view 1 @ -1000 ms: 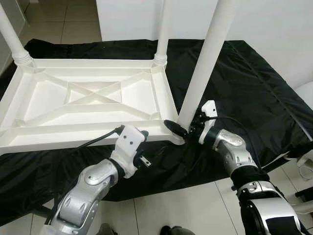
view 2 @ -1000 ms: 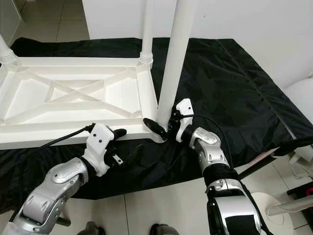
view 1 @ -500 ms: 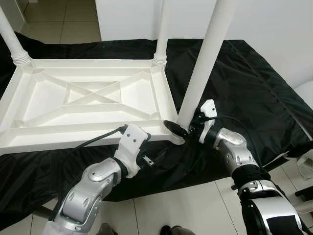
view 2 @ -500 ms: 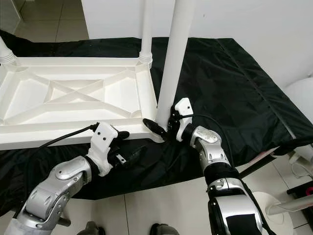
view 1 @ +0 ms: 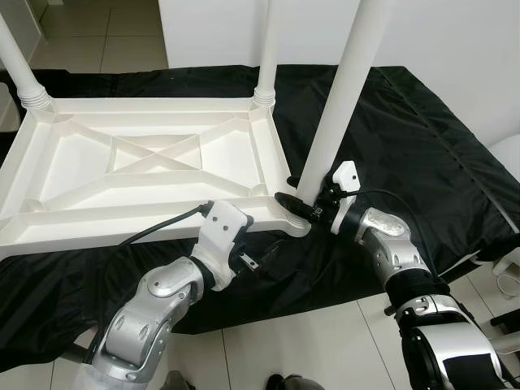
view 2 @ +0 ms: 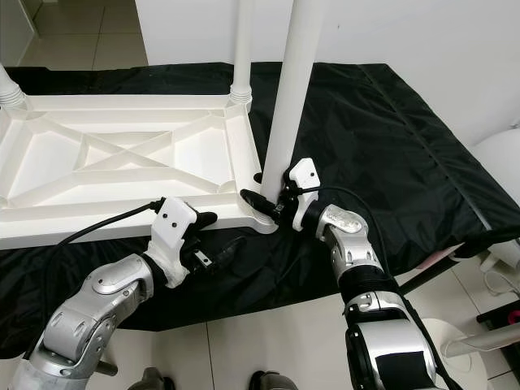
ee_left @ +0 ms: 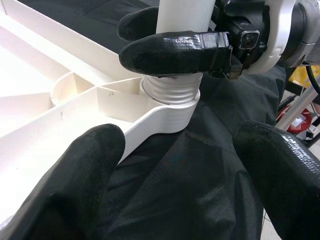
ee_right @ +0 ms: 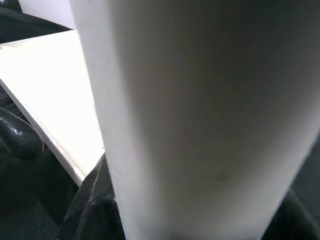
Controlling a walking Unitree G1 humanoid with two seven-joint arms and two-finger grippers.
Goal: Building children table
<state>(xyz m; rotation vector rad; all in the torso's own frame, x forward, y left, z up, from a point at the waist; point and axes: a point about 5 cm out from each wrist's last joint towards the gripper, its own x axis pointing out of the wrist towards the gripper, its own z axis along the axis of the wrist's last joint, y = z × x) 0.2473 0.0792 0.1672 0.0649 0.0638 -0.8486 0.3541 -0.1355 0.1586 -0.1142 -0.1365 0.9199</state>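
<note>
The white children's table (view 1: 146,162) lies upside down on a black sheet (view 1: 422,130). A long white leg (view 1: 341,97) stands in the near right corner socket (ee_left: 170,95), where its threads show. My right gripper (view 1: 301,197) is shut on that leg just above the socket, and its fingers (ee_left: 175,50) wrap the leg's foot. The leg (ee_right: 200,115) sits very close in the right wrist view. My left gripper (view 1: 258,236) is open at the table's near edge beside that corner. One finger lies over the rim, the other over the cloth, and it holds nothing.
Two more white legs stand upright at the far corners (view 1: 268,49) (view 1: 20,69). The sheet's near edge drops to a tiled floor (view 1: 309,341). A white wall rises behind. A round white object (view 1: 510,154) sits at the right edge.
My left gripper has slid right along the table's near edge toward the corner socket. The right gripper keeps its hold on the leg and has barely moved.
</note>
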